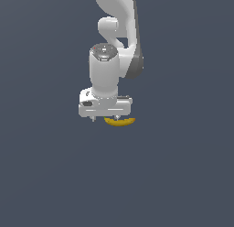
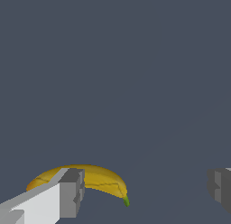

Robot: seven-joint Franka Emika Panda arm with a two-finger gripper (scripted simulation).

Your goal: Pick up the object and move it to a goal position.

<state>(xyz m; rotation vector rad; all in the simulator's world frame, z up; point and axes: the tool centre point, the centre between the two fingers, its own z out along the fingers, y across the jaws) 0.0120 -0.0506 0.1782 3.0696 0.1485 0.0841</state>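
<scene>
The object is a small yellow banana-like crescent [image 1: 120, 122] with a greenish tip, lying on the dark grey floor. My white gripper [image 1: 105, 118] points straight down just above it. In the wrist view the gripper [image 2: 144, 191] is open wide and empty. One finger [image 2: 67, 193] stands in front of the banana [image 2: 97, 175] and hides part of it. The banana's green tip reaches a little into the gap. The other finger [image 2: 220, 187] is far from the banana. I cannot tell whether the near finger touches it.
A plain dark grey floor [image 1: 45, 175] surrounds the arm. No goal marker or other object shows in either view.
</scene>
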